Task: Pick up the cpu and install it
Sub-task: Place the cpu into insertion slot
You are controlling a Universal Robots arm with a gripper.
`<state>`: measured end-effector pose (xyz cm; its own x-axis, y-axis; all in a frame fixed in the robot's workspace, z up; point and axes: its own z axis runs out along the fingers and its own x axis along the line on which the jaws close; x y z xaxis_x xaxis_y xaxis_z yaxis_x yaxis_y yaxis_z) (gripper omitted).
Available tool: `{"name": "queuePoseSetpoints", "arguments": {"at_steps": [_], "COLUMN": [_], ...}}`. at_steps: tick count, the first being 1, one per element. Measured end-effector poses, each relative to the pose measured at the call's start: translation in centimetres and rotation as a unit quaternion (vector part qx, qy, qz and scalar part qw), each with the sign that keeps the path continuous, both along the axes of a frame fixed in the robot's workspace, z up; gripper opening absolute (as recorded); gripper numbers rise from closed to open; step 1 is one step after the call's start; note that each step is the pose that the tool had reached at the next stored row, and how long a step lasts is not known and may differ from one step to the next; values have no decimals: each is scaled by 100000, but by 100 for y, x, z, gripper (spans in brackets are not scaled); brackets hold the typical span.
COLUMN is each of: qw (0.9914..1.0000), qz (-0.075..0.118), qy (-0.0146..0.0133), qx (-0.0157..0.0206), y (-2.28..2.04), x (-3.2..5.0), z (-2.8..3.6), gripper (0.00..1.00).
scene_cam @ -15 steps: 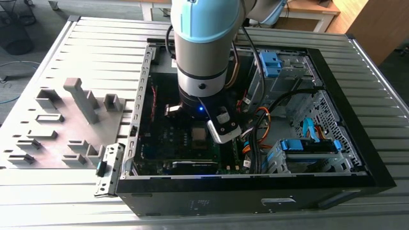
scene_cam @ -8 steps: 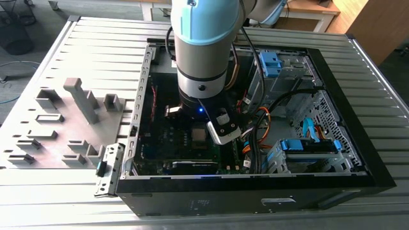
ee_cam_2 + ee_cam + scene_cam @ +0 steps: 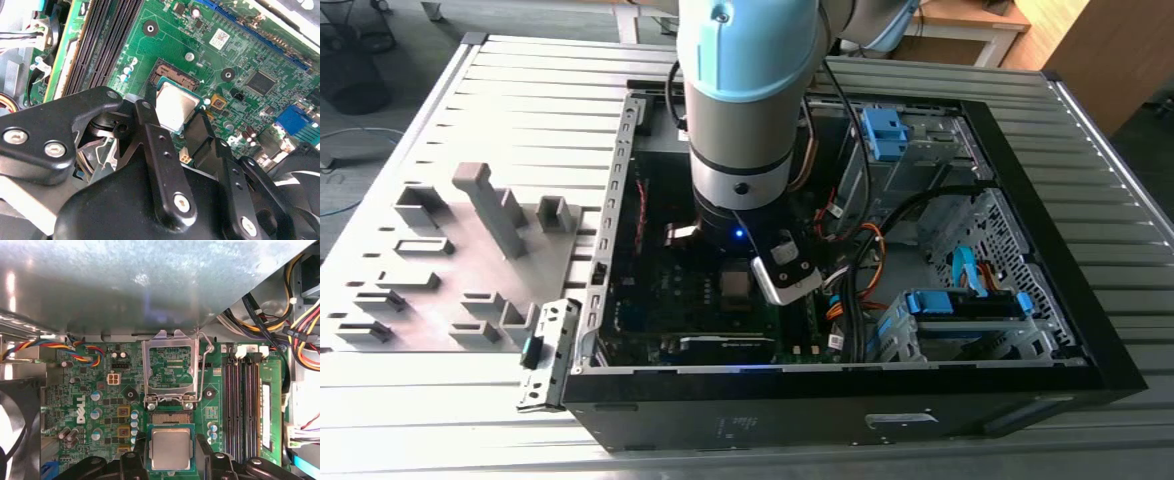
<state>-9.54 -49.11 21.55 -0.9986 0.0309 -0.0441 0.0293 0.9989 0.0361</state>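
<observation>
The cpu (image 3: pixel 171 448), a small square chip with a shiny silver top and green edge, sits between the two black fingers (image 3: pixel 134 461) of my gripper (image 3: pixel 171 442), which is shut on it. It hangs just over the near edge of the open socket (image 3: pixel 170 418) on the green motherboard (image 3: pixel 100 390). The socket's metal retention frame (image 3: pixel 169 371) is flipped up beyond it. In the second wrist view the cpu (image 3: pixel 175 107) is tilted above the dark socket (image 3: pixel 172 75) inside my gripper (image 3: pixel 175 120). In the exterior view my arm (image 3: pixel 740 150) reaches down into the computer case (image 3: pixel 1067 350).
Black memory slots (image 3: pixel 242 405) run beside the socket, with bundles of coloured cables (image 3: pixel 300 315) past them. A fan (image 3: pixel 15 430) lies at the board's other side. Grey fixture blocks (image 3: pixel 494 210) stand on the table at the exterior view's left.
</observation>
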Motion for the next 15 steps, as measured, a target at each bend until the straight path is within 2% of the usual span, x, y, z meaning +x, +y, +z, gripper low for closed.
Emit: {"name": "queuePoseSetpoints", "arguments": {"at_steps": [6, 13, 15], "qw": [99999, 99998, 99997], "qz": [-494, -697, -712], "qy": [-1, -2, 5], "qx": [0, -1, -25], "y": [-5, -11, -12], "x": [0, 0, 0], "z": [-45, -135, -137], "gripper": [47, 47, 47]}}
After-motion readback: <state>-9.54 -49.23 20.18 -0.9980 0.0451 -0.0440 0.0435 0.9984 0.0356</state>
